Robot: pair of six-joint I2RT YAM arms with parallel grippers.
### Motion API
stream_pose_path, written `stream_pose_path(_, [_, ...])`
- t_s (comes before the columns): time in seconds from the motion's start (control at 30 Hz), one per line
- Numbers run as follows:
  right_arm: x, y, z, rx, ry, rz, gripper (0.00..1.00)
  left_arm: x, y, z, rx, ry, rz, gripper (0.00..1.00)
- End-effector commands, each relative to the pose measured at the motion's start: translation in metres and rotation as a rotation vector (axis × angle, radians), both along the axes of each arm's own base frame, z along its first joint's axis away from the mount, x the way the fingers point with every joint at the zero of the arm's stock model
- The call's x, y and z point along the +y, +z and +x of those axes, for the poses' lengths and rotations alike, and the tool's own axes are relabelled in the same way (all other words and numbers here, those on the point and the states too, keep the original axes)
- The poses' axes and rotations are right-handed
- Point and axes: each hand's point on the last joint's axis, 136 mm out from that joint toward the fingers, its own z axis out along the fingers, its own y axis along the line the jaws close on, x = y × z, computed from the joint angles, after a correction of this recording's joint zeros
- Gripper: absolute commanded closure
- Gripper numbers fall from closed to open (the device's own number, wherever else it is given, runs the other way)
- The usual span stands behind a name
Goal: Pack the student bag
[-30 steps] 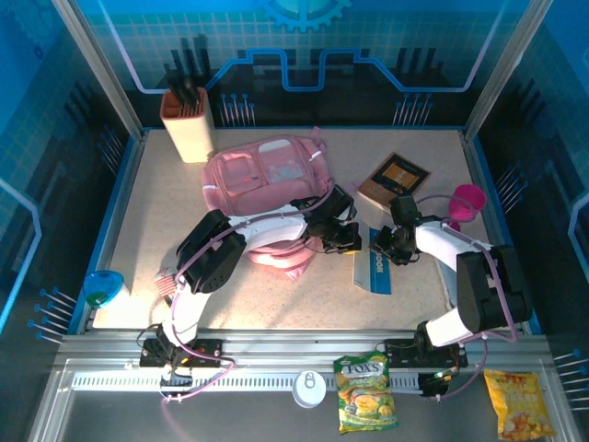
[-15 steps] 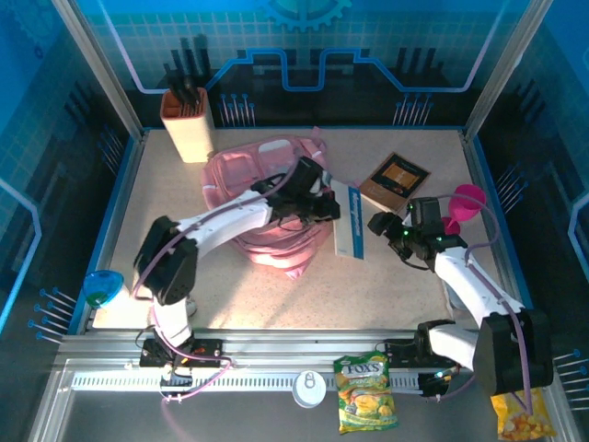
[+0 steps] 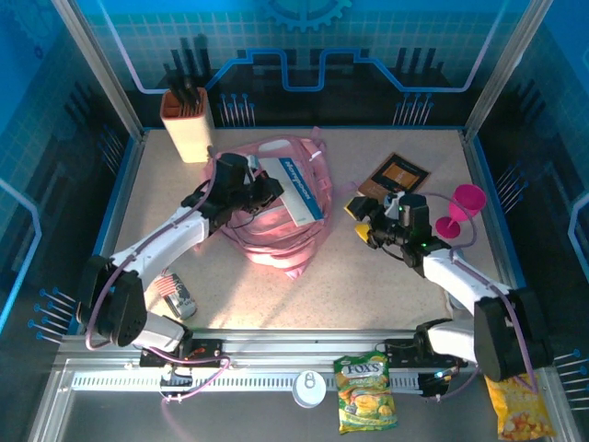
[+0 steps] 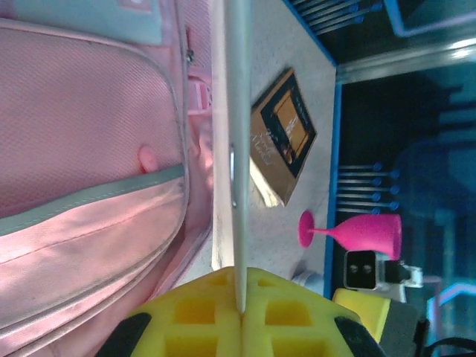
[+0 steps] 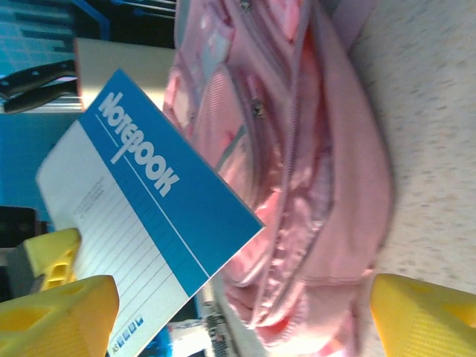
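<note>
The student bag [image 3: 276, 230] is a soft pink backpack lying mid-table, its zipped opening facing right. My left gripper [image 3: 265, 190] hovers over its top, shut on a blue and white notebook [image 3: 296, 187] held above the bag. In the left wrist view the notebook [image 4: 229, 149] runs edge-on out of the yellow pads [image 4: 201, 312], with the bag [image 4: 89, 149] to its left. My right gripper [image 3: 362, 221] stands open just right of the bag with nothing between its fingers. Its wrist view has the notebook [image 5: 141, 216] in front of the bag [image 5: 320, 171].
A brown book [image 3: 394, 177] and a pink goblet [image 3: 457, 208] lie at the right. A knife block [image 3: 187, 124] stands at the back left. A small flag-patterned item [image 3: 175, 290] lies near the left arm. Snack bags [image 3: 365, 392] sit on the front rail.
The left arm carried the notebook up and left, from the table right of the bag to over the bag. The right gripper opened wide and shifted slightly back and left.
</note>
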Motion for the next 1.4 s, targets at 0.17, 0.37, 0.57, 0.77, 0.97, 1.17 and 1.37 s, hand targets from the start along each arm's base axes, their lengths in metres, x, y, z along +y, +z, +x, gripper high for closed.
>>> stream_pose_path(0.17, [0.06, 0.039, 0.01, -0.076, 0.077, 0.219, 0.12, 0.013, 0.036, 0.008, -0.064, 0.142, -0.212, 1.0])
stream_pose_path(0.37, [0.093, 0.056, 0.013, -0.095, 0.123, 0.267, 0.13, 0.007, 0.033, 0.012, -0.047, 0.135, -0.257, 1.0])
stream_pose_path(0.57, [0.102, 0.067, 0.022, -0.126, 0.12, 0.297, 0.17, 0.005, 0.032, 0.013, -0.041, 0.134, -0.267, 1.0])
stream_pose_path(0.77, [0.106, 0.071, 0.027, -0.145, 0.121, 0.301, 0.27, 0.005, 0.032, 0.013, -0.036, 0.131, -0.265, 1.0])
stream_pose_path(0.97, [0.11, 0.075, 0.03, -0.169, 0.108, 0.268, 0.42, 0.007, 0.029, 0.013, -0.038, 0.134, -0.248, 1.0])
stream_pose_path(1.17, [0.102, 0.072, 0.029, -0.182, 0.073, 0.244, 0.62, 0.011, 0.023, 0.011, -0.028, 0.141, -0.216, 0.98])
stream_pose_path(1.37, [0.092, 0.071, 0.03, -0.185, 0.05, 0.206, 0.92, 0.015, 0.008, 0.006, 0.002, 0.143, -0.157, 0.8])
